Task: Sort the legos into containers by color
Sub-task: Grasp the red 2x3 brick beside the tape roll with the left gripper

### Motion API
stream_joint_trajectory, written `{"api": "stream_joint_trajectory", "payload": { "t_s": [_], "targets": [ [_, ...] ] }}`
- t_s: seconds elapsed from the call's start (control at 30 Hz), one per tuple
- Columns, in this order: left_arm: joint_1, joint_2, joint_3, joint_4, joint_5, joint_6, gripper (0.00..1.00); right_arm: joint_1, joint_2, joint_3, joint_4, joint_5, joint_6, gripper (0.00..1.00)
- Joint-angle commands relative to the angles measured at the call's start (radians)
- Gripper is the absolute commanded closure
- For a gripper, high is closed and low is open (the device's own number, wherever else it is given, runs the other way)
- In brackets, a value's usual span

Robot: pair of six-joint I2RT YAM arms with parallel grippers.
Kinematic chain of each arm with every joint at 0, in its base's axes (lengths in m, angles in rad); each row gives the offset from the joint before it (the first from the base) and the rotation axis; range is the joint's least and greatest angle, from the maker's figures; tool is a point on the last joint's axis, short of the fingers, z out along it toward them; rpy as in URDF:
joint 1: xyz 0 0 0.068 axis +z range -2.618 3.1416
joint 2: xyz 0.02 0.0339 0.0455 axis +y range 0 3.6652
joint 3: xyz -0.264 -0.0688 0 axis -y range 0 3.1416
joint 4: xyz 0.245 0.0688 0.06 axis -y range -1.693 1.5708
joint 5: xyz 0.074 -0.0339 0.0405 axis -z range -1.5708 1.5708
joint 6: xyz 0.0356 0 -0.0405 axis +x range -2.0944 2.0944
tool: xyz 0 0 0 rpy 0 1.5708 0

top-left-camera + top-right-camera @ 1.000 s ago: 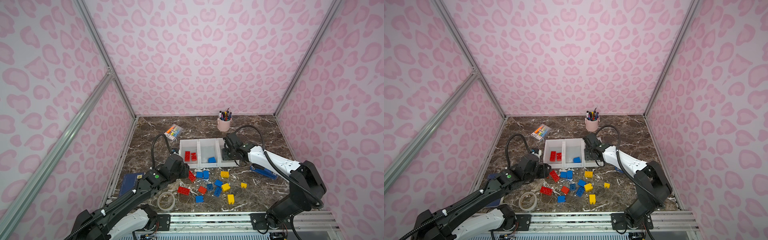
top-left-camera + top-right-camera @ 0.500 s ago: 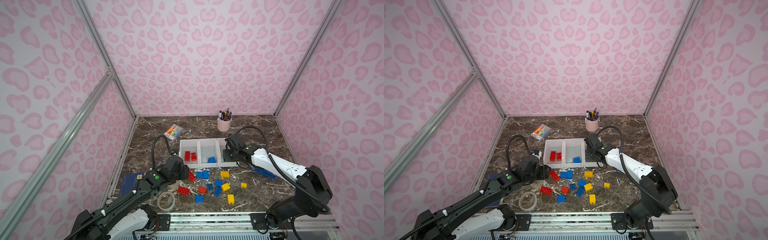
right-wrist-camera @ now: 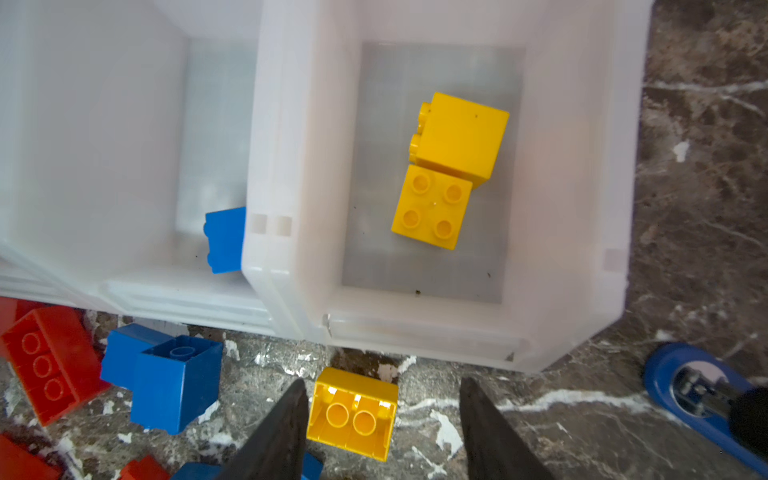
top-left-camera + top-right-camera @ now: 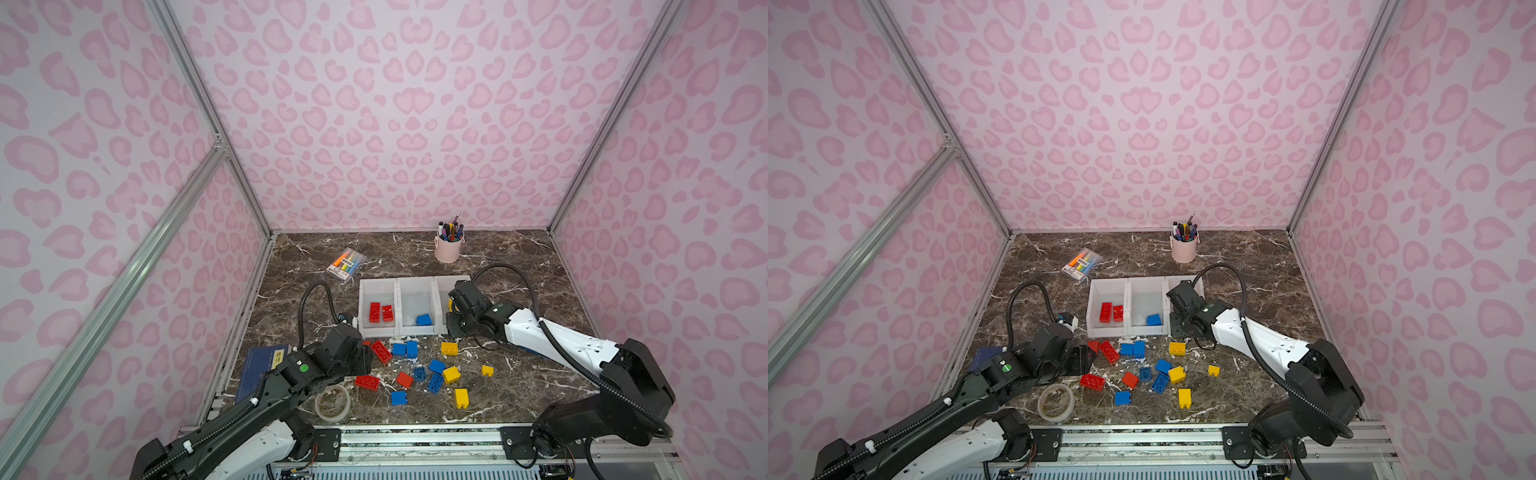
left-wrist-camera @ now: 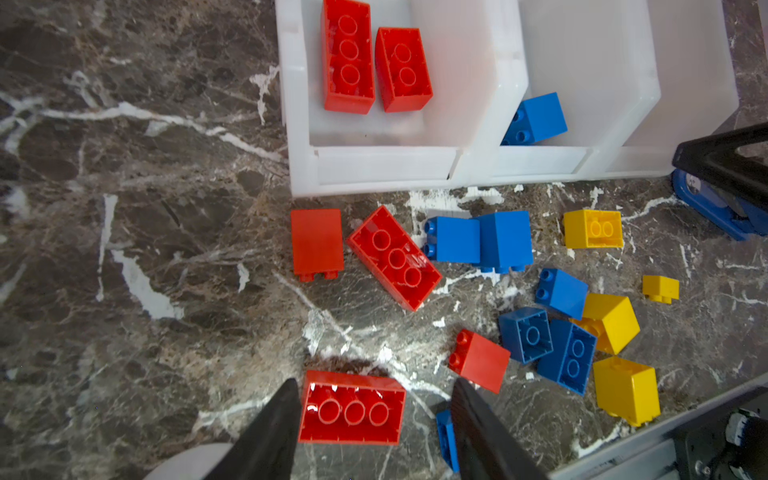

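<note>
Three white containers [image 4: 376,331] stand in a row. The left one holds two red legos [image 5: 376,62], the middle one a blue lego [image 5: 536,118], the right one [image 3: 415,332] two yellow legos [image 3: 444,174]. Loose red, blue and yellow legos [image 4: 419,374] lie on the marble in front. My left gripper [image 5: 374,386] is open, low over an upside-down red oblong brick [image 5: 351,409] that lies between its fingers. My right gripper [image 3: 384,382] is open above an upside-down yellow brick [image 3: 353,413] just in front of the right container, its fingers either side of it.
A pink pen cup [image 4: 449,249] and a highlighter pack [image 4: 347,264] stand behind the containers. A tape roll [image 4: 332,402] and a blue book [image 4: 259,365] lie under my left arm. A blue tool [image 3: 702,395] lies right of the yellow brick. Pink walls close three sides.
My right arm's elbow has swung lower and to the right, and its gripper has drawn back a little from the right container. The left gripper has drawn back and sunk a little.
</note>
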Motion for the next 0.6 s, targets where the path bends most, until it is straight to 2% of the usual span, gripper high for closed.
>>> {"api": "stream_joint_trajectory", "payload": {
  "t_s": [0.0,0.2,0.57],
  "targets": [
    [-0.026,-0.041,-0.034,-0.061,0.029,-0.072,0.38,0.006,-0.008,-0.025,0.034,-0.003,0.021,0.41],
    [-0.053,-0.036,-0.078,-0.056,0.055,-0.071,0.33,0.008,-0.018,-0.046,0.047,-0.009,0.027,0.41],
    [-0.063,0.132,-0.042,-0.013,0.065,0.033,0.32,0.025,-0.031,-0.068,0.059,-0.004,0.054,0.41]
  ]
}}
